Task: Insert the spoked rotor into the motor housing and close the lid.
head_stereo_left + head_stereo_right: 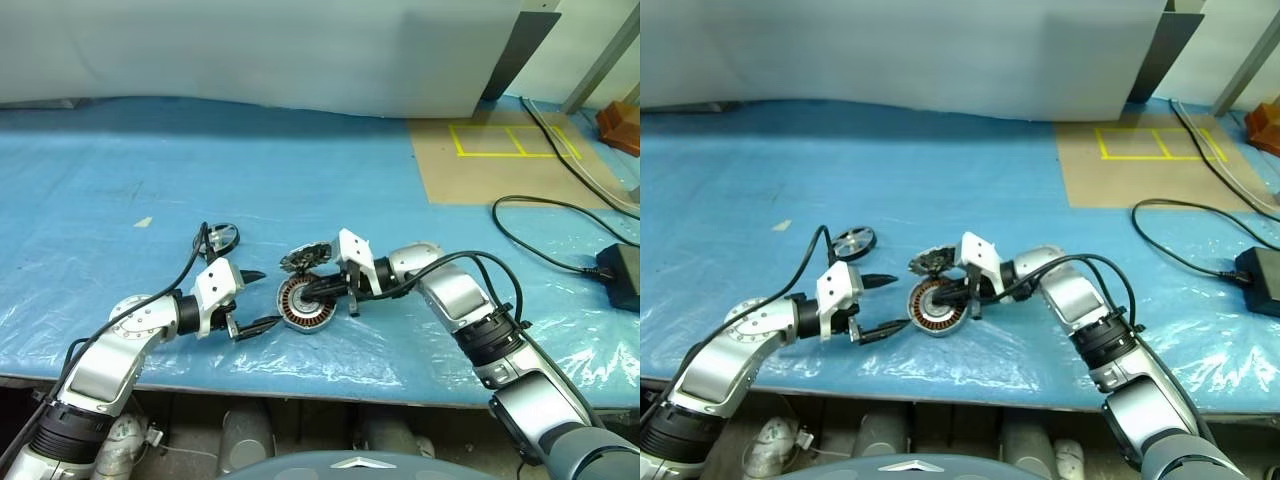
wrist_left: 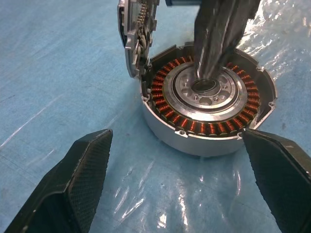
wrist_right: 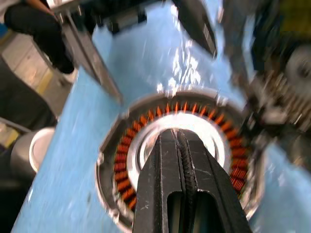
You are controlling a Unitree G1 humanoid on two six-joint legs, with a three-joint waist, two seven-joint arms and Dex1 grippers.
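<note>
The motor housing (image 1: 303,304), a silver puck with copper windings, lies open on the blue table. My right gripper (image 1: 306,292) is shut, and its tip rests on the housing's central hub (image 2: 206,87); nothing shows between its fingers (image 3: 176,160). The lid (image 1: 305,258) stands tilted on edge against the housing's far rim, with its toothed dark face showing. My left gripper (image 1: 268,298) is open just left of the housing, its fingers (image 2: 77,179) wide apart and not touching it. The spoked rotor (image 1: 222,238) lies flat behind the left gripper.
A black cable (image 1: 540,235) runs to a power adapter (image 1: 620,275) at the right. A brown mat with yellow tape squares (image 1: 505,145) lies at the back right. The table's front edge (image 1: 330,385) is close below both arms.
</note>
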